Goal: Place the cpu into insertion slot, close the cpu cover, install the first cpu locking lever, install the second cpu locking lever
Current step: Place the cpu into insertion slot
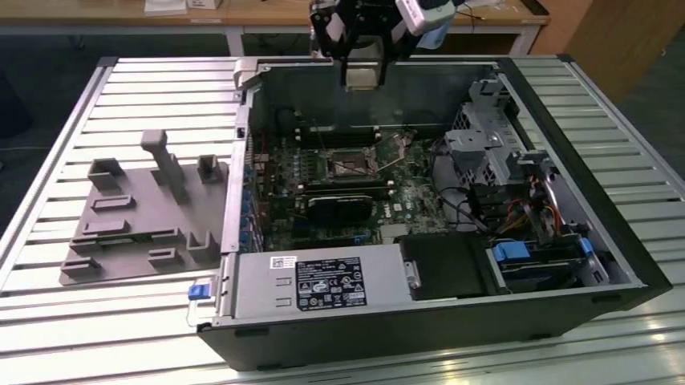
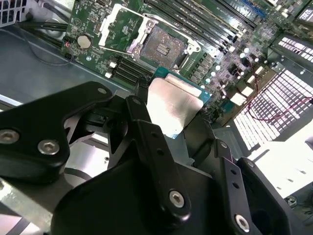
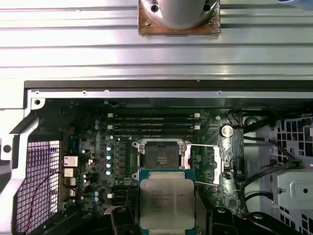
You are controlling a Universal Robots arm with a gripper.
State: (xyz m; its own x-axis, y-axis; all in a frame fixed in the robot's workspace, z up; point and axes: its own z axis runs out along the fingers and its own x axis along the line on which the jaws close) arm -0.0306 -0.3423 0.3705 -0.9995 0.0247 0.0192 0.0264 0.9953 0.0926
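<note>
Exterior view: a slatted metal worktop [image 1: 107, 345] carries an open computer case [image 1: 428, 329], and the claw [image 1: 362, 74] hangs above its rim. First wrist view: the claw's fingers [image 3: 123, 221] are closed partway on the cpu [image 3: 167, 203], gripping its opposite edges, silvery top showing. Below the claw, apart from the chip, lies the bare insertion slot [image 3: 161, 155], with the cpu cover [image 3: 218, 165] swung open beside it.
</note>
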